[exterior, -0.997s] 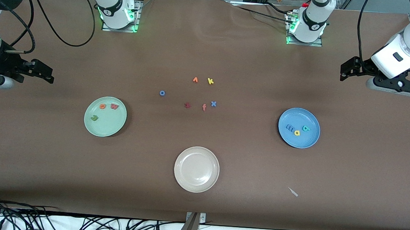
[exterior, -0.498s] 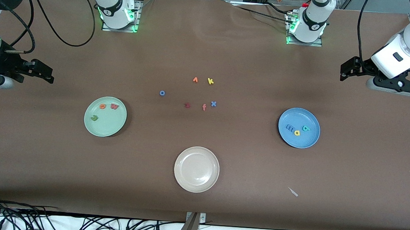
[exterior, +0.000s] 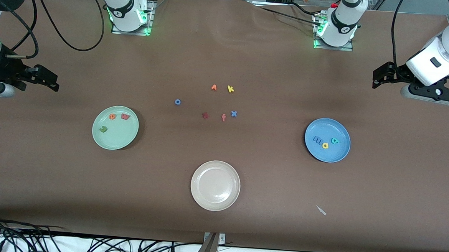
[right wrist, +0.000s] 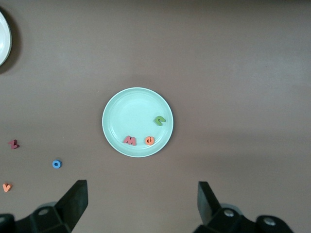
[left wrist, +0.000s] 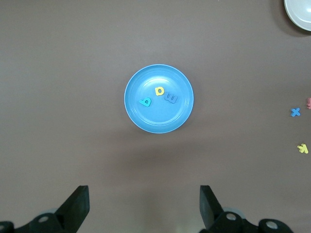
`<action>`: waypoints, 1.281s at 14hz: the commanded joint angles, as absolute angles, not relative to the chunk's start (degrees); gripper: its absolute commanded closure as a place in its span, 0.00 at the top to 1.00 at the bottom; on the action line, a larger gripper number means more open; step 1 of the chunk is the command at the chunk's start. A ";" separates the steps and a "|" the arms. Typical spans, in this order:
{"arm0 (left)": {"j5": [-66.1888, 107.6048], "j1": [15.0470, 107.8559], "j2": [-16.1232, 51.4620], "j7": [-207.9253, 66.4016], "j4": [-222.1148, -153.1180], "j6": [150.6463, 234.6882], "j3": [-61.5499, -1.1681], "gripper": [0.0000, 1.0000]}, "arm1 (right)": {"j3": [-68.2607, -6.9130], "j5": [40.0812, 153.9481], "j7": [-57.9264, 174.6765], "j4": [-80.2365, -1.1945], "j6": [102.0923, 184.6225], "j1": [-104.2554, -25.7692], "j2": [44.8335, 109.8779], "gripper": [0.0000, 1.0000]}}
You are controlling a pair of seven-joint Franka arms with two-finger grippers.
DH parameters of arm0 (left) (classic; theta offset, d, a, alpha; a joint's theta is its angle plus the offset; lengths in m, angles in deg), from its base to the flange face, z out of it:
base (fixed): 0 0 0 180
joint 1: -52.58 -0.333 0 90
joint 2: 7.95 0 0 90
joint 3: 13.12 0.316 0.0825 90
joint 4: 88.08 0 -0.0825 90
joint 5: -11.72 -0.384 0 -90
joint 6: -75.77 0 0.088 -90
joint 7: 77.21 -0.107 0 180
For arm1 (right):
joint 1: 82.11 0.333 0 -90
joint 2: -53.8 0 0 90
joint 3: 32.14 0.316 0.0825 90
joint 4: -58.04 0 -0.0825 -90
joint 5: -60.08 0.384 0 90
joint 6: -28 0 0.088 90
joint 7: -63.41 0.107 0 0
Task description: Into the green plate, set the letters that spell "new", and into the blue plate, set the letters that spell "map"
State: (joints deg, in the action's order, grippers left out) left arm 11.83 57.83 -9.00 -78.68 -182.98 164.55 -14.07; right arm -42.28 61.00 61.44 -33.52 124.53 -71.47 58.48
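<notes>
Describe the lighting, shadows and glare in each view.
Front view: even overhead light; the green plate and the beige plate show faint sheen, green lamps glow at both arm bases. Left wrist view: a soft shadow lies on the table beside the blue plate, the letters sharp. Right wrist view: the same flat light, with no hard glare on the green plate.

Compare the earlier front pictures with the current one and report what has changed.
Nothing visibly changed. The n, e and w still lie in the green plate, the m, a and p in the blue plate. Both arms wait at the table's ends, the left gripper and the right gripper open and empty.
</notes>
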 commanded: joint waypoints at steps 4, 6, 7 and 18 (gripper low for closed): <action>12.51 57.94 -8.30 -78.36 -181.16 162.08 -14.00 1.00 | -42.25 60.43 61.82 -35.30 125.03 -71.30 56.62 1.00; 12.51 57.94 -8.39 -78.27 -181.16 160.94 -14.00 1.00 | -42.25 60.43 61.82 -35.30 124.94 -71.30 56.62 1.00; 12.59 57.94 -8.39 -78.35 -181.16 160.93 -14.00 1.00 | -42.25 60.52 61.82 -35.30 125.03 -71.30 56.62 1.00; 12.51 57.94 -8.39 -78.27 -181.07 160.93 -14.00 1.00 | -42.25 60.61 61.82 -35.30 124.94 -71.30 56.62 1.00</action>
